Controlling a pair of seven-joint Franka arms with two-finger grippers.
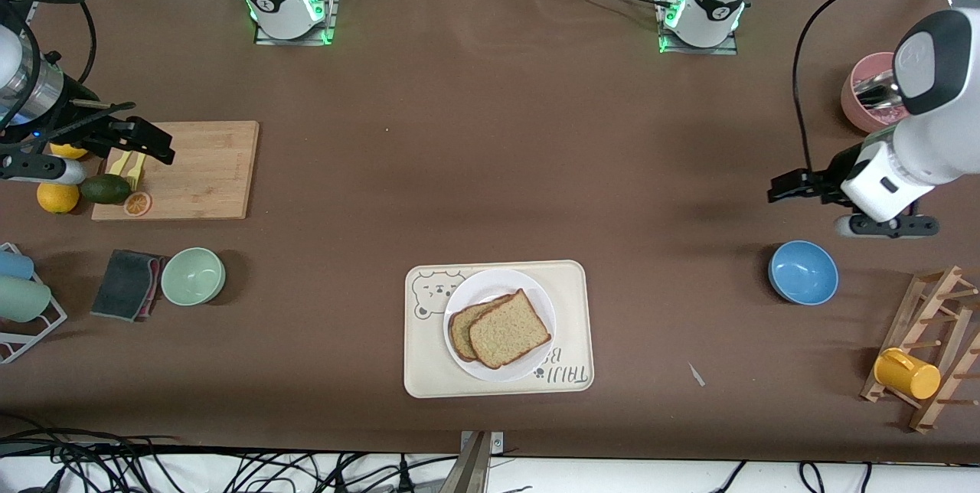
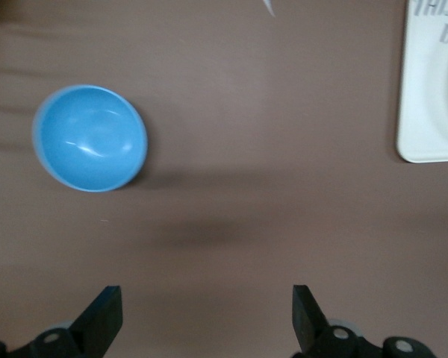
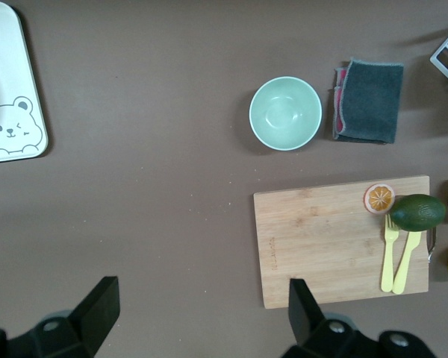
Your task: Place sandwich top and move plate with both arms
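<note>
The round white plate (image 1: 536, 295) sits on a cream bear-print tray (image 1: 429, 374) near the table's front edge. Two bread slices lie on it, and the sandwich top (image 1: 509, 329) rests skewed over the lower slice (image 1: 459, 331). My left gripper (image 1: 782, 188) (image 2: 207, 294) hangs open and holds nothing, over bare table beside the blue bowl (image 1: 802, 272) (image 2: 89, 139). My right gripper (image 1: 157, 145) (image 3: 201, 287) is also open with nothing in it, over the edge of the wooden cutting board (image 1: 207, 171) (image 3: 328, 239). Both are well away from the plate.
The board carries an avocado (image 3: 418, 212), yellow forks (image 3: 398, 257) and an orange slice (image 3: 378, 198). A green bowl (image 1: 193, 275) and a grey cloth (image 1: 126, 284) lie nearer the camera. At the left arm's end stand a pink cup (image 1: 864, 99) and a wooden rack with a yellow mug (image 1: 907, 374).
</note>
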